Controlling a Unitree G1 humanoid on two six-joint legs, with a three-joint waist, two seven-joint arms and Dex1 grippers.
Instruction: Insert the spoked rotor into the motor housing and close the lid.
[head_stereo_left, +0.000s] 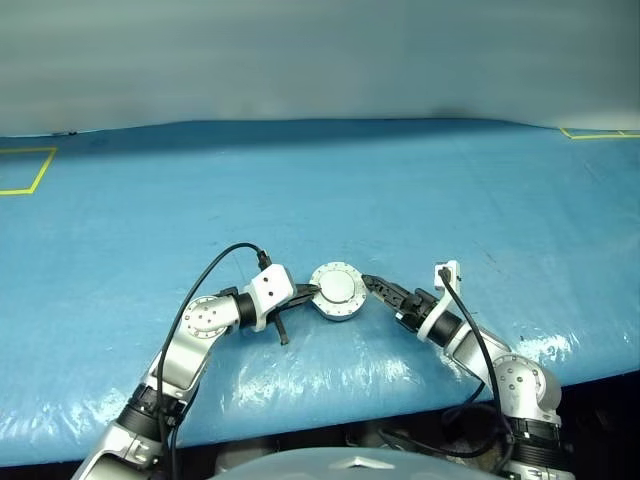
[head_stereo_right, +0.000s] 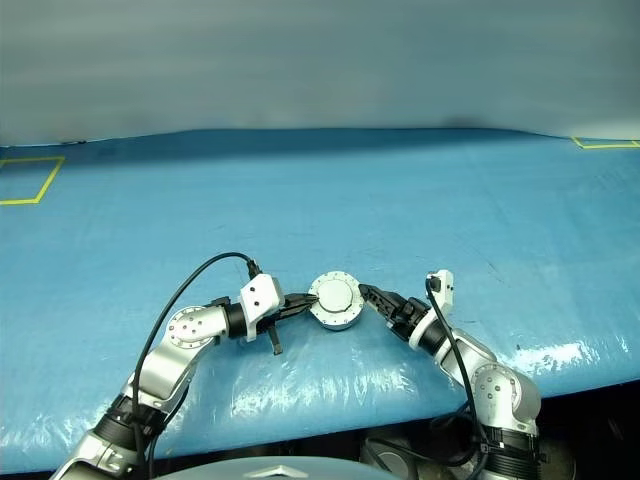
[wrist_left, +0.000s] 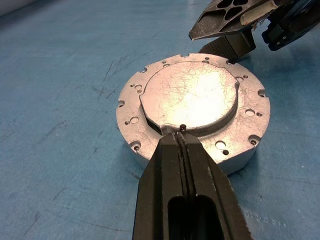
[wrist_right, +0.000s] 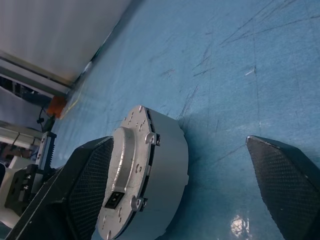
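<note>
Motor housing (head_stereo_left: 338, 292) sits on the blue table (head_stereo_left: 400, 190) with its lid (wrist_left: 192, 97) already on; press the lid evenly so it seats flush. The left gripper (wrist_left: 181, 142), fingers pressed together and empty, touches the near rim. The right gripper (head_stereo_left: 385, 290) gapes wide, empty, one finger (wrist_right: 90, 187) beside the housing.

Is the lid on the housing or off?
On. The lid sits flat on top of the housing, light grey face up, nothing of the inside showing.
</note>
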